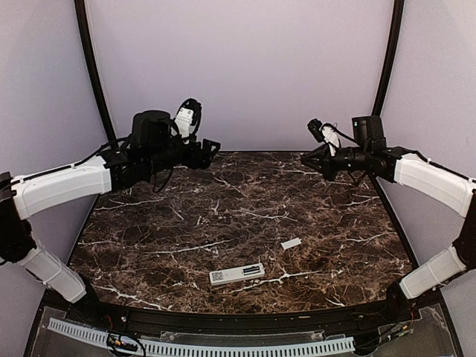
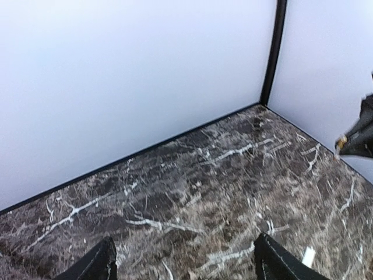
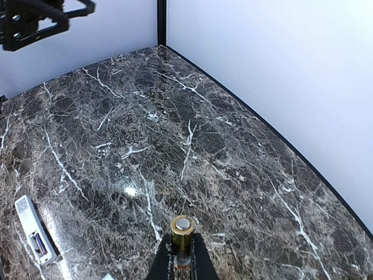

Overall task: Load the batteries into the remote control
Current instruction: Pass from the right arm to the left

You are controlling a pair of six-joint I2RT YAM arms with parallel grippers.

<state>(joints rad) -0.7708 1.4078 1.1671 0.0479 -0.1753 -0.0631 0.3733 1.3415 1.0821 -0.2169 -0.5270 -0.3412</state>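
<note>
Marble table [image 1: 335,223] bears the remote control [image 1: 236,274] near, a white piece [image 1: 291,243] just right of it; left gripper [image 2: 186,265] gapes wide and empty, right gripper [image 3: 182,259] pinches a battery [image 3: 182,226].

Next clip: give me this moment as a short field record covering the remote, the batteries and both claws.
remote control: flat on the table, near its front edge, label side up
white piece: on the table just beyond the remote control, apart from it
batteries: one in the right claw, another in the remote control's open compartment
left claw: open, empty, above the table
right claw: shut on a battery, above the table
</note>
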